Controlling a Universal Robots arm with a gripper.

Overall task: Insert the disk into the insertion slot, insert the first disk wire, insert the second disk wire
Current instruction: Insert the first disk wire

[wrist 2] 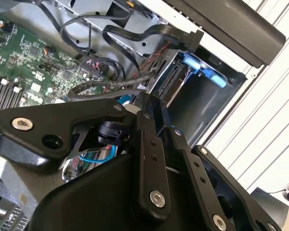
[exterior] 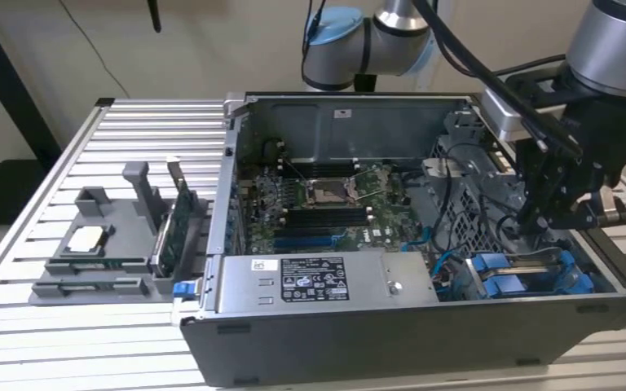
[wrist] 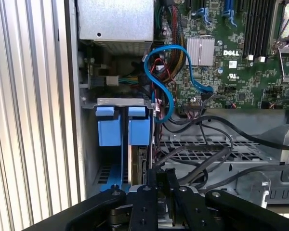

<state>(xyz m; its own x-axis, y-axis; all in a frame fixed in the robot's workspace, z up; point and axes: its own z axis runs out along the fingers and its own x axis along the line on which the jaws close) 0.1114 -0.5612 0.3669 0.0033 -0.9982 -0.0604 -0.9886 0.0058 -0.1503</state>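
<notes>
While poised inside open computer case (exterior: 400, 342), claw (wrist: 156, 174) tips pressed together among black cables (wrist: 202, 154). Disk (wrist: 139, 134) seated in insertion slot (wrist: 123, 102), just beside claw.

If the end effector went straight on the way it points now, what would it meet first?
Probably the disk seated in the insertion slot, just ahead of the end effector in the first wrist view; black cables run close beside, so depth is uncertain.
</notes>
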